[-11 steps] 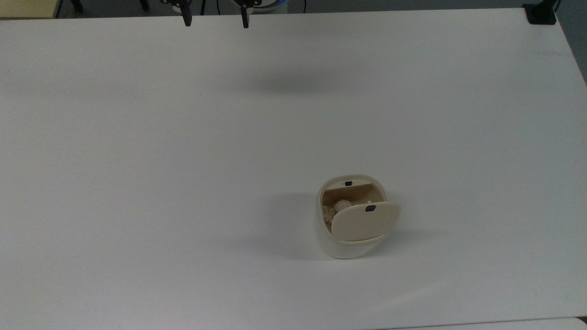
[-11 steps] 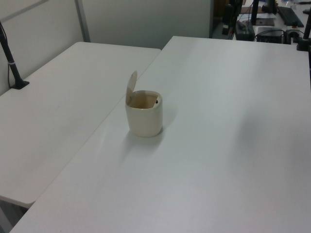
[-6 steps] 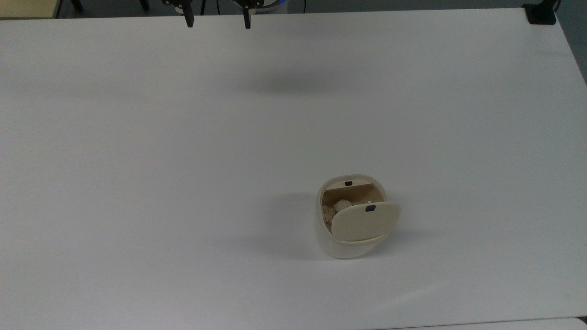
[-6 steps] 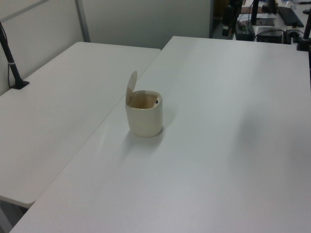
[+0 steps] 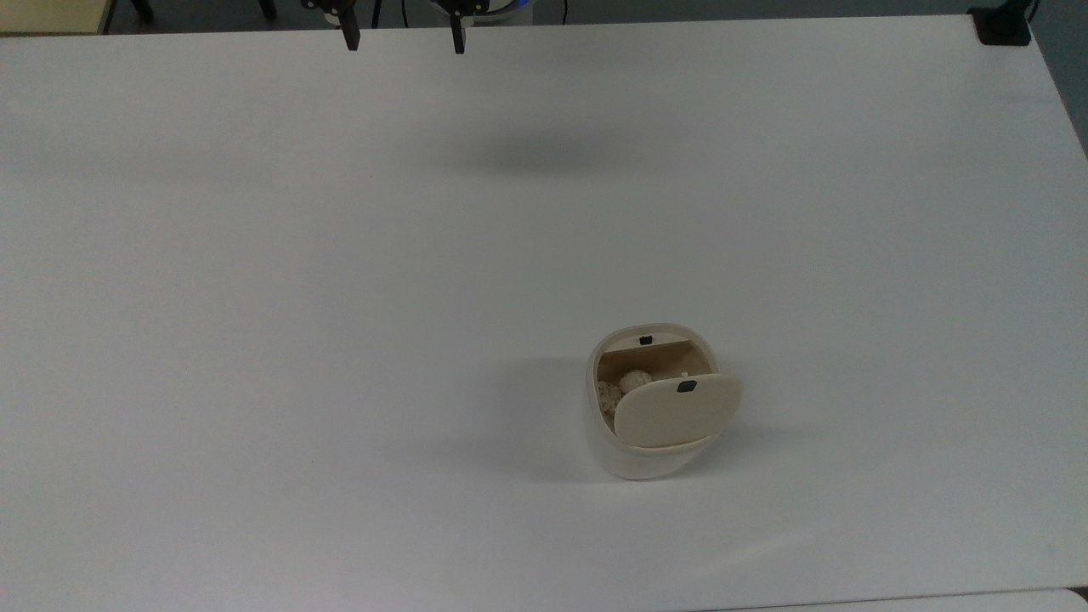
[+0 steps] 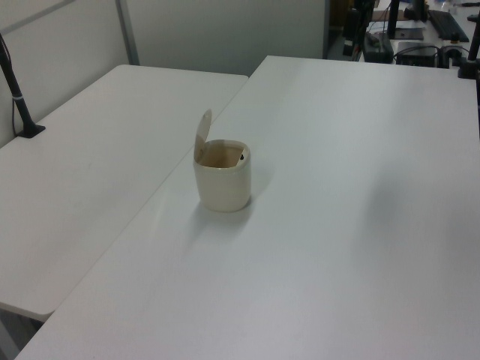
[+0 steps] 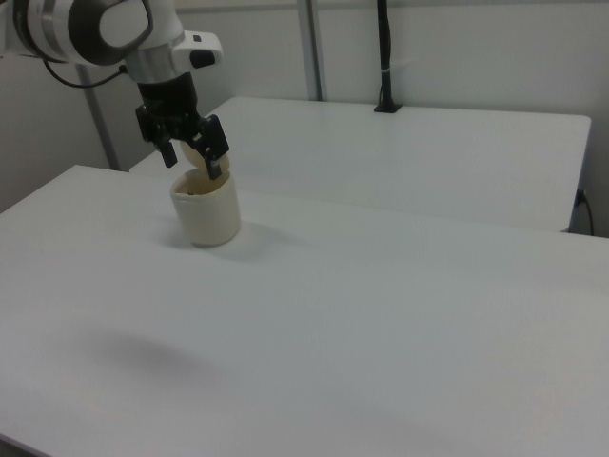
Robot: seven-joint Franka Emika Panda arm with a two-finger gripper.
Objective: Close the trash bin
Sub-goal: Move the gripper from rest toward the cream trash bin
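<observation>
Cream-white plastic trash bin, rounded-square, stands lower right of centre in the top view, on the white table. Its hinged beige lid is up, tilted open, a small black mark near its edge, and pale crumpled lumps show inside. Up at the top edge of the top view, the black two-finger gripper hangs with fingers spread wide apart, well away from the bin, holding nothing.
</observation>
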